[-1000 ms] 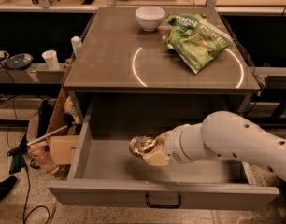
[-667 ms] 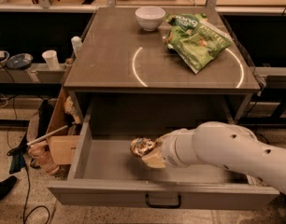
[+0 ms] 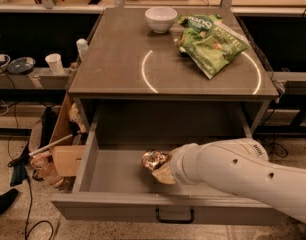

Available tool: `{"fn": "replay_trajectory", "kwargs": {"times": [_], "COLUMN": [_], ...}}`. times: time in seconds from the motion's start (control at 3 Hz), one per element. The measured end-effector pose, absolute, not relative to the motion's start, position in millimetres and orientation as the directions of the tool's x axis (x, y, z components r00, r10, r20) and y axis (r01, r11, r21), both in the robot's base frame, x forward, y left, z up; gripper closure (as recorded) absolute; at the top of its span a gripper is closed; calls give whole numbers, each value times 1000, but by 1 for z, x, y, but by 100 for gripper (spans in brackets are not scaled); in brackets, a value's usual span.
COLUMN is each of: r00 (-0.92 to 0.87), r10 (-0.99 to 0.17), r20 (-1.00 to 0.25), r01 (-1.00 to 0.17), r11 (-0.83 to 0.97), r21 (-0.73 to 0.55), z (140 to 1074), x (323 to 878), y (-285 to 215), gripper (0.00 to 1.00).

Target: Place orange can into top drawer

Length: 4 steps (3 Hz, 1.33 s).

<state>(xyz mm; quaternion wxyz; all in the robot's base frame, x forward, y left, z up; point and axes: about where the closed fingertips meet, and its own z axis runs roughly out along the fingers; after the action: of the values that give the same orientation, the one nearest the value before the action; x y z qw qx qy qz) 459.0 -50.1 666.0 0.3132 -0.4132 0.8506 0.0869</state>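
The top drawer (image 3: 118, 211) is pulled wide open below the table; it is grey, with a small black handle (image 3: 174, 217) at the front. My gripper (image 3: 160, 168) reaches in from the right, inside the drawer just above its floor. It is opening around the orange can (image 3: 154, 159), a shiny orange-gold can at the gripper's tip near the middle of the drawer. My white arm (image 3: 243, 171) hides the right part of the drawer floor.
On the tabletop stand a white bowl (image 3: 161, 18) at the back and two green snack bags (image 3: 211, 41) to the right. Left of the drawer are a cardboard box (image 3: 63, 154), cables and clutter on the floor, and a shelf with a white cup (image 3: 54, 63).
The arm has moved a little lower in the drawer, carrying the can with it. The tabletop items have not moved.
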Motion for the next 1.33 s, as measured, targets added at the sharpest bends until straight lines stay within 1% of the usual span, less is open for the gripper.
{"fn": "replay_trajectory", "kwargs": {"times": [1.0, 1.33], "r00": [-461, -461], "r10": [-648, -648], "r20": [-607, -607], "r01": [-758, -758], "r11": [643, 643], "r21": [-111, -111], "z": [667, 667], "x": [459, 459], "y": [-50, -50], "gripper": [12, 0]}}
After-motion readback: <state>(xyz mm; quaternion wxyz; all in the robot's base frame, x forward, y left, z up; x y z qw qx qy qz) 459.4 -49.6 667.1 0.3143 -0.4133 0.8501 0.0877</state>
